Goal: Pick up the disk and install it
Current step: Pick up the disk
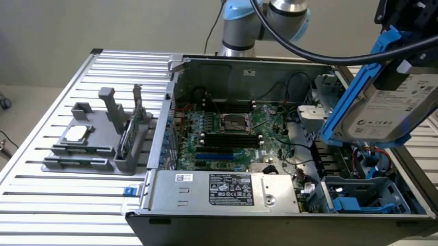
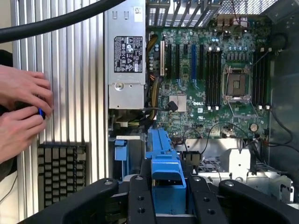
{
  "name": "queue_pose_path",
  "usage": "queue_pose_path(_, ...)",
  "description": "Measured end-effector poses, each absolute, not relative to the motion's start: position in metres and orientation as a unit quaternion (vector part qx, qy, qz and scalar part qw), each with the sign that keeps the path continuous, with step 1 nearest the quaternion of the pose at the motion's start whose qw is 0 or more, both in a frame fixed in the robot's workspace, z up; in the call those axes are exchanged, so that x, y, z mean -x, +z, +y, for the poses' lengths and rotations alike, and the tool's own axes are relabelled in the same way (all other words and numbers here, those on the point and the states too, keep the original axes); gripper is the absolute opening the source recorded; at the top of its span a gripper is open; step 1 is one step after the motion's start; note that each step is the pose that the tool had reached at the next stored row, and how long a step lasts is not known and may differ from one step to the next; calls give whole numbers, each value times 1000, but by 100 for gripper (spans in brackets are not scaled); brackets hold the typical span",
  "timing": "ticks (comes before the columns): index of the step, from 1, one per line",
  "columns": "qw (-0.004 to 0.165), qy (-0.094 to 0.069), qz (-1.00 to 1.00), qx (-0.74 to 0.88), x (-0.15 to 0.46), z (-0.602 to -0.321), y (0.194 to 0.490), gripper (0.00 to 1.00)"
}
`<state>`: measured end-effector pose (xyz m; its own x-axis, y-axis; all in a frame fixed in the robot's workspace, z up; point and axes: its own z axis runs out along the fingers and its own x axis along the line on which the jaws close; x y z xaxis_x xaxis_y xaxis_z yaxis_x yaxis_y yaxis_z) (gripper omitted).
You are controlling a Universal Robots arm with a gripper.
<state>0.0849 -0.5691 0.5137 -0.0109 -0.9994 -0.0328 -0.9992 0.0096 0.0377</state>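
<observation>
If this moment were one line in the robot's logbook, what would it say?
gripper: shut on silver-grey rectangular hard disk in blue plastic carrier | disk: held tilted above open grey metal computer case | install: not yet done

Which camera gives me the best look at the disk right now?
The exterior view: the disk hangs from the tool above the open computer case, its labelled face and blue carrier plain. The wrist view shows the carrier's blue end clamped between the tool's black fingers, not the label.
</observation>
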Motion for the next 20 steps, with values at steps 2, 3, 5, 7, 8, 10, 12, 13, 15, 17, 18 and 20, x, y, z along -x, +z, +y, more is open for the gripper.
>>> queue_pose_path(2, 2, -25, -711, -703, -89, -572, 513, 33)
queue_pose_path(3, 2, -25, -711, -703, -91, -573, 513, 33)
queue_pose_path(5, 2, -25, -711, -703, -95, -577, 512, 33)
queue_pose_path(7, 2, -25, -710, -703, -98, -581, 511, 33)
queue_pose_path(8, 2, -25, -710, -703, -99, -584, 511, 33)
queue_pose_path(10, 2, -25, -710, -703, -101, -590, 509, 33)
queue_pose_path(12, 2, -25, -711, -703, -101, -596, 506, 33)
queue_pose_path(13, 2, -25, -711, -703, -102, -598, 504, 33)
queue_pose_path(15, 1, -25, -711, -703, -103, -601, 500, 33)
queue_pose_path(17, 2, -25, -711, -703, -104, -601, 497, 33)
queue_pose_path(18, 2, -25, -710, -703, -105, -601, 495, 33)
queue_pose_path(20, 2, -25, -711, -703, -106, -602, 491, 33)
